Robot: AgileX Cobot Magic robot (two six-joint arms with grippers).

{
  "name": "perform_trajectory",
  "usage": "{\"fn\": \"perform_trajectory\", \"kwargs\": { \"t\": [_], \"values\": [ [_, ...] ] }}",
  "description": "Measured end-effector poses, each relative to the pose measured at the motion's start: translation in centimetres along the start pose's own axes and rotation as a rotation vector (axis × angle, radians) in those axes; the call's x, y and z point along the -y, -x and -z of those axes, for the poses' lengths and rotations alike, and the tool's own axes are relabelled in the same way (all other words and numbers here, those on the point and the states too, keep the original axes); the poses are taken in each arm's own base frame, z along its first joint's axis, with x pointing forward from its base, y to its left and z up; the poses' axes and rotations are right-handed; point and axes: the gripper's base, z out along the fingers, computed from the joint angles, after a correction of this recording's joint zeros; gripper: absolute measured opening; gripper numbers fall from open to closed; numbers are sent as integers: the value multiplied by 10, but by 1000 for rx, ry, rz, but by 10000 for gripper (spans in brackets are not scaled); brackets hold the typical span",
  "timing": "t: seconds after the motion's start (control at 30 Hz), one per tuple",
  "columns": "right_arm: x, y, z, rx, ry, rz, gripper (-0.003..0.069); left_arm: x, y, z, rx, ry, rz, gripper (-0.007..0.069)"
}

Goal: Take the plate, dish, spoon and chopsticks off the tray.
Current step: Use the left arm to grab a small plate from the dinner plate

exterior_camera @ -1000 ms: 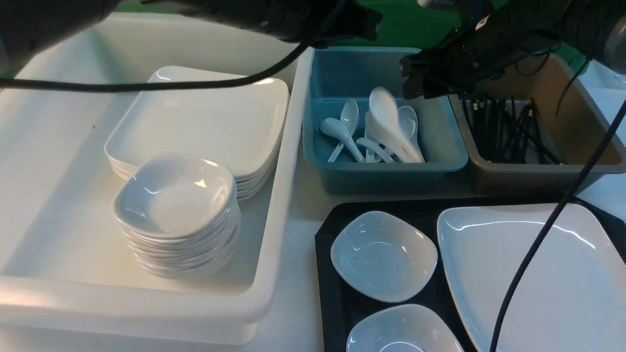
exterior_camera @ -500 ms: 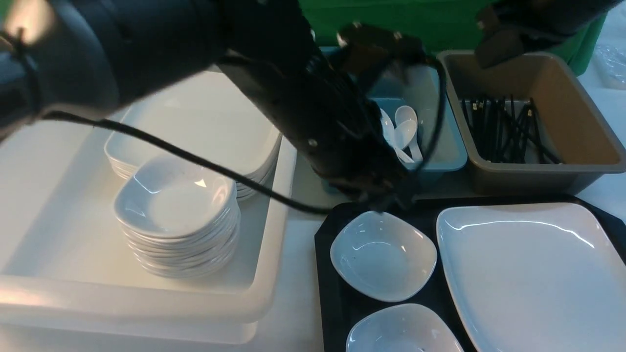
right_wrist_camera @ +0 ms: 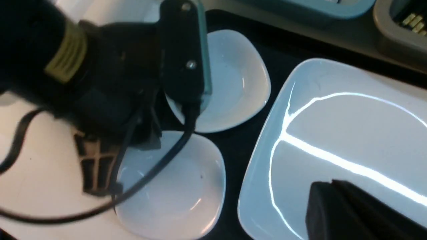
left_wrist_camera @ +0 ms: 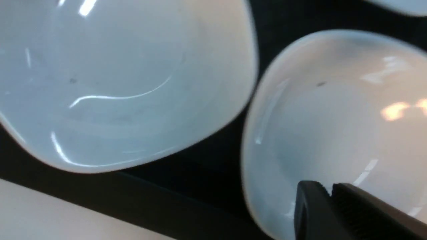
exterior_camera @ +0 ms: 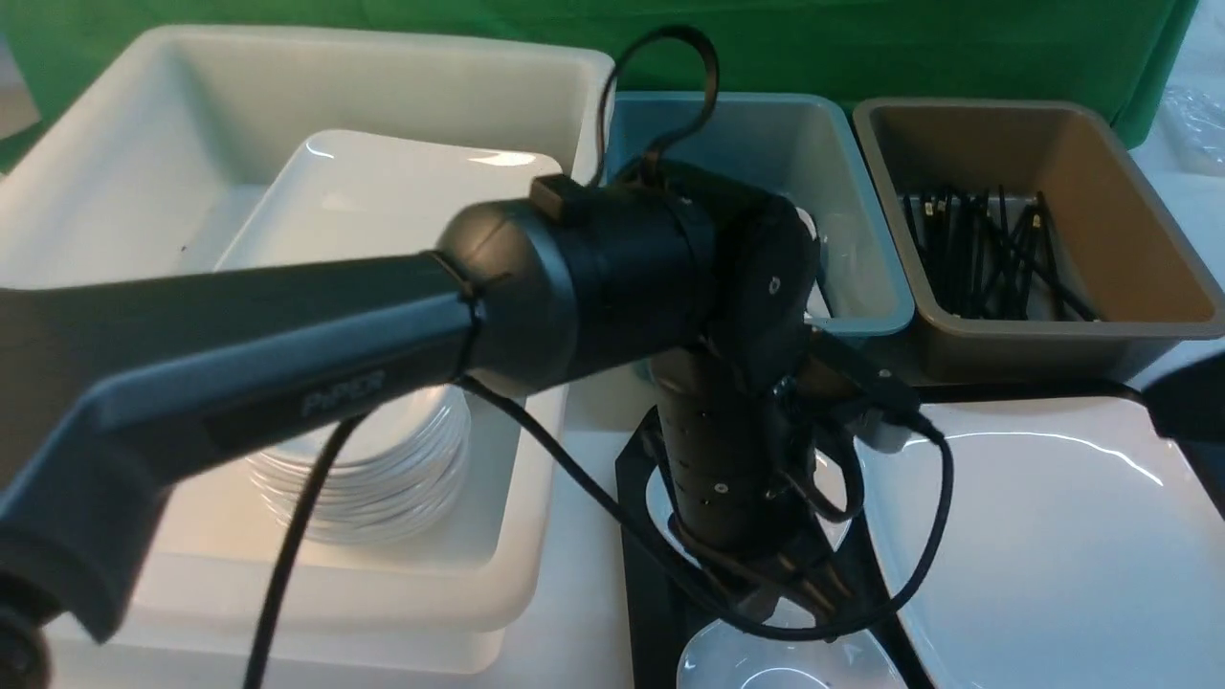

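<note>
The plate fills the right side of the tray, with two dishes at its left. The left tool hovers over the nearer dish; spread or not, I cannot tell. The right tool, pressed together and empty, hangs over the plate.

Front view's aimed forward and down; tray's caught in all 3, closest by the left wrist.
</note>
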Motion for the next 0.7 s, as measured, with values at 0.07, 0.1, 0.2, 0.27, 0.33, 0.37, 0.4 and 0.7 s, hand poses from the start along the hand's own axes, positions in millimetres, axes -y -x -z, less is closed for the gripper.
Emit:
{"fn": "perform_trajectory", "kwargs": {
  "t": [0.07, 0.1, 0.2, 0.27, 0.33, 0.37, 0.4, 0.7],
  "values": [
    [-4, -16, 9, 28, -4, 5, 23, -5, 1, -15, -42, 21, 3, 185],
    [-5, -20, 10, 32, -5, 6, 23, -6, 1, -18, -50, 22, 4, 208],
    [-7, -28, 18, 63, -8, 8, 23, -9, 1, -33, -83, 23, 11, 330],
    [-9, -30, 22, 78, -10, 10, 23, -10, 2, -40, -95, 22, 14, 372],
    [-9, -31, 25, 89, -11, 13, 23, -11, 2, -49, -111, 18, 18, 439],
    [-10, -31, 25, 90, -9, 12, 23, -12, 3, -54, -113, 12, 23, 460],
    [-10, -31, 25, 90, -8, 12, 23, -12, 3, -55, -115, 9, 25, 468],
    [-10, -32, 26, 93, -6, 12, 23, -11, -2, -65, -191, -19, 54, 240]
  ]
}}
